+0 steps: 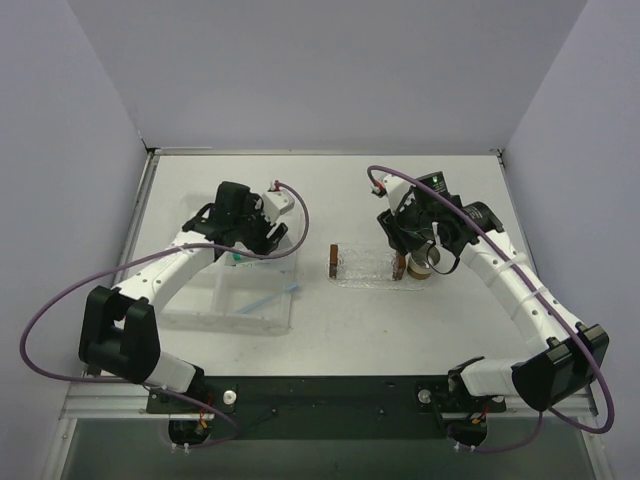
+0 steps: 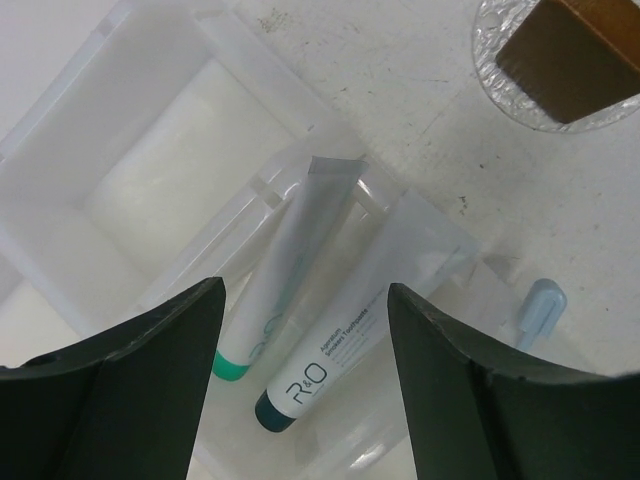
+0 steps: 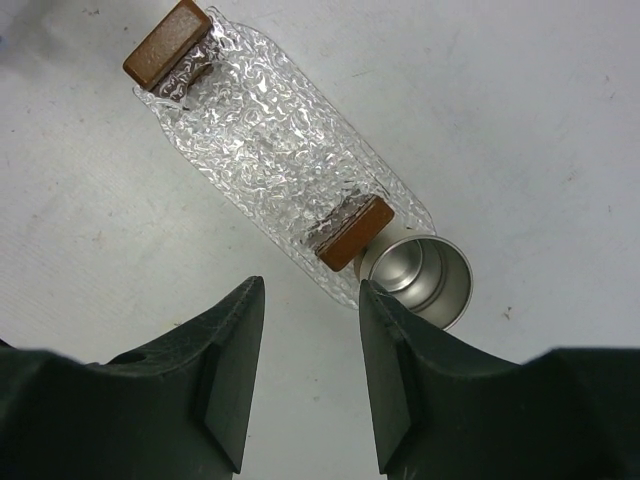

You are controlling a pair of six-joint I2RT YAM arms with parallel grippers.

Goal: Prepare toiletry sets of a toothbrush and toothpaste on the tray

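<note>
Left wrist view: my left tool hangs wide open over the clear compartment box, gripping nothing. Inside one compartment of that box, a teal-capped toothpaste tube and a dark-capped toothpaste tube lie side by side. The light-blue toothbrush lies at the box's right edge. Right of the box, apart from it, the bumpy tray rests on the counter below my right tool, whose jaws are narrowly parted with nothing held. A metal cup stands on the tray's end farthest from the box.

Pale lilac walls enclose a scuffed white table on three sides
</note>
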